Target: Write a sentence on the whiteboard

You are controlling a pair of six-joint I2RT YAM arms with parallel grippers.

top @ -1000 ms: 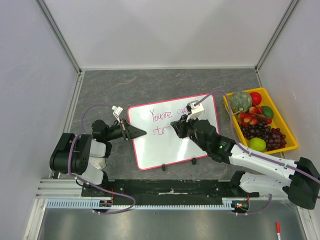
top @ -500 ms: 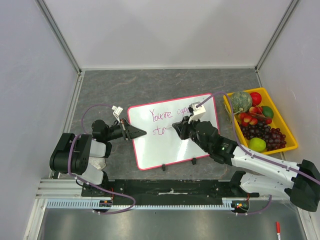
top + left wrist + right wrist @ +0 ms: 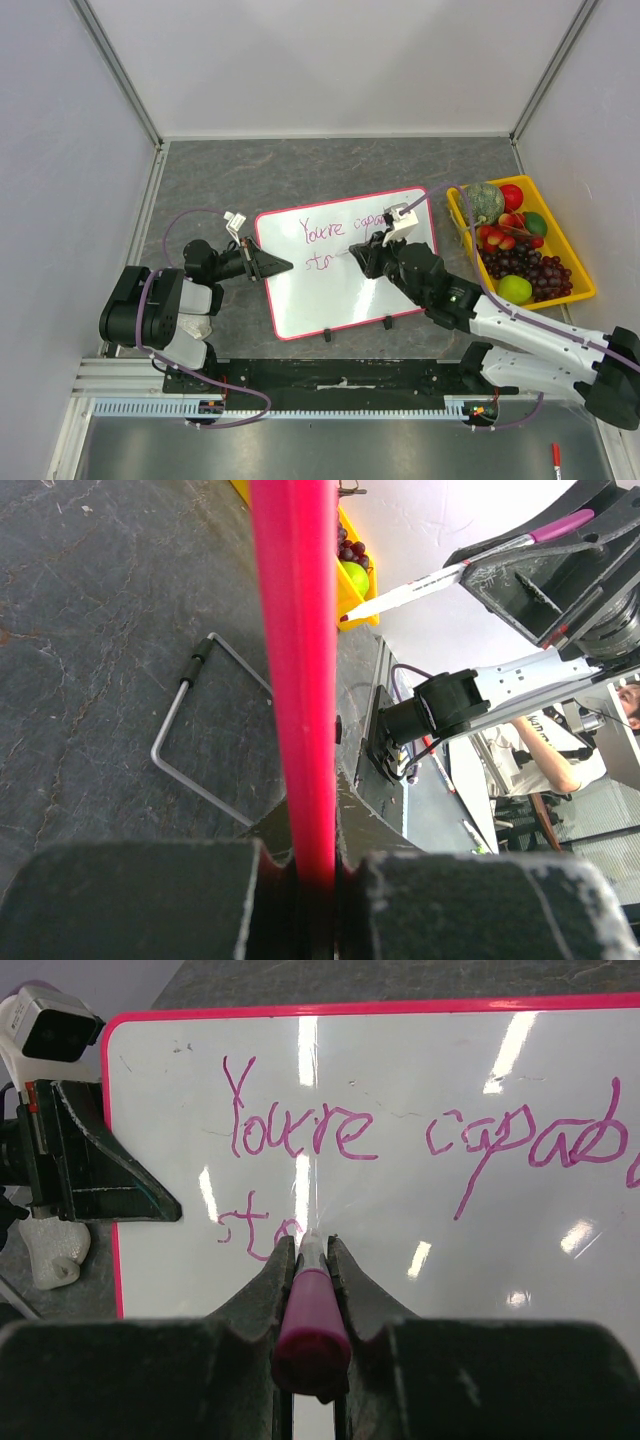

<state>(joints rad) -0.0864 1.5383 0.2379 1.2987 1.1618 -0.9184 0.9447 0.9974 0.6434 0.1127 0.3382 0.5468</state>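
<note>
Snugly around the marker [image 3: 312,1322], right gripper [image 3: 311,1244]

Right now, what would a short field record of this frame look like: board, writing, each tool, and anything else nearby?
whiteboard: propped up between the arms, pink rim, two clips on its near edge
sentence: purple; line one reads "You're capab...", line two begun, "st" plus one more letter
left tool: shut on the whiteboard's left rim
right tool: shut on a marker, tip at the end of line two
yellow bin: right of the whiteboard, holds fruit
</note>
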